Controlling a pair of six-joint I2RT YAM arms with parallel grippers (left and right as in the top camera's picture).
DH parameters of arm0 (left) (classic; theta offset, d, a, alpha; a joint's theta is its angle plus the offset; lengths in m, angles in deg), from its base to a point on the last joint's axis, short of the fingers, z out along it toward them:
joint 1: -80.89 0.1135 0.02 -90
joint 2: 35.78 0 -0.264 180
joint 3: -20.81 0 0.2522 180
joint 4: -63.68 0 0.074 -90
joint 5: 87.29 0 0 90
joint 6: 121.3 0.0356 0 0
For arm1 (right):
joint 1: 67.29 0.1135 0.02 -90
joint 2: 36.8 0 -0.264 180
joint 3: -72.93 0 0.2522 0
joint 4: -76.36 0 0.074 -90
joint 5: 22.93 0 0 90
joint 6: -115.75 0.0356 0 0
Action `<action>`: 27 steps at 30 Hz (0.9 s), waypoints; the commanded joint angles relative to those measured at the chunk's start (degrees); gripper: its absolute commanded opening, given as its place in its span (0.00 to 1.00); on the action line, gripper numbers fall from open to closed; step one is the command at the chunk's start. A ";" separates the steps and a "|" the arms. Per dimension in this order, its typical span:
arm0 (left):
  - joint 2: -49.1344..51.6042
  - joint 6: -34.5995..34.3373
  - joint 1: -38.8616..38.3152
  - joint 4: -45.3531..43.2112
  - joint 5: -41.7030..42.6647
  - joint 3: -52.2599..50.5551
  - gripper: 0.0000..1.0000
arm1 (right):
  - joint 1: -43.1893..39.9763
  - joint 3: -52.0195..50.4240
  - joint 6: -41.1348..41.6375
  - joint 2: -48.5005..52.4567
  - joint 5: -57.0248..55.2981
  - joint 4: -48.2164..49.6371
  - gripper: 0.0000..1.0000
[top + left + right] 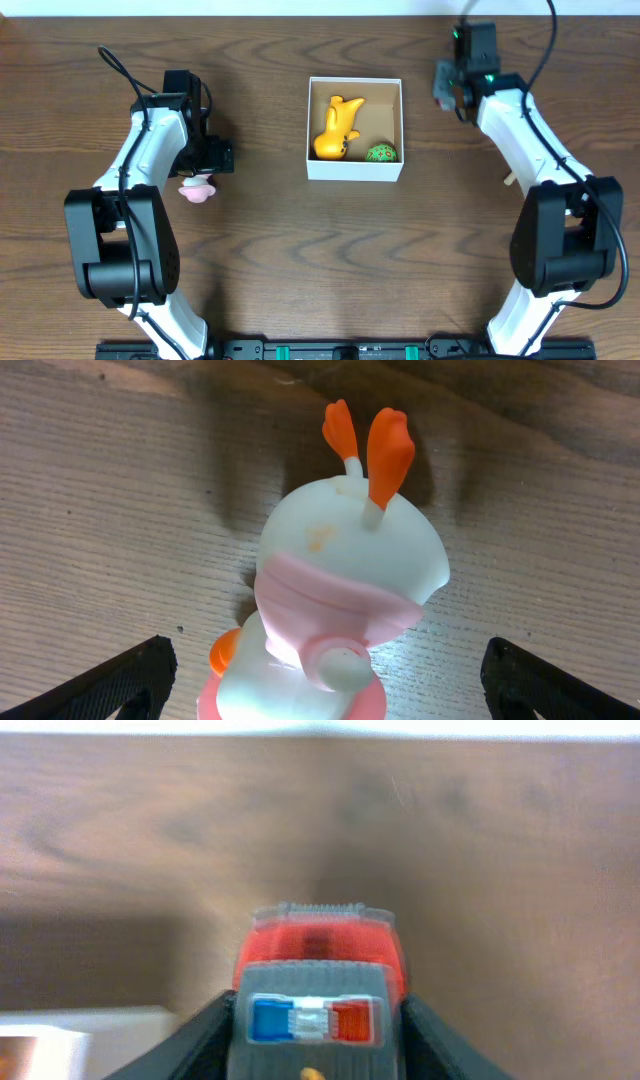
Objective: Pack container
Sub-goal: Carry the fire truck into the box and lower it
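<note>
The fingers [205, 1042] of our right gripper [447, 88] press against both flanks of a toy car [318, 970], grey with a red body and a red-white-blue light bar, so we read that as a grip on the car.

The container [355, 172] sits at the middle of the table [300, 260], between our two arms. Inside it, a yellow toy [337, 128] lies along the left half, its long axis running from the far wall toward the near one, and a green ball [381, 153] rests in the near right corner. That leaves the far right corner bare, which is the corner facing the right gripper.

From the car, the container lies to the left, toward the table's centre, and a little nearer our base. The right arm is the closer one, just beside the container's right wall. We judge the coming move to be a short sideways carry to that corner.

Well apart on the other side, our left gripper [335, 680] hangs with fingers [140, 675] spread wide either side of a pink and white toy [340, 570] with orange ears, not touching it.
</note>
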 commanded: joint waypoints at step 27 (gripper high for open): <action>0.44 0.79 0.13 0.17 -0.31 -0.24 0.98 | 17.77 19.78 1.16 -1.40 5.03 -21.03 0.36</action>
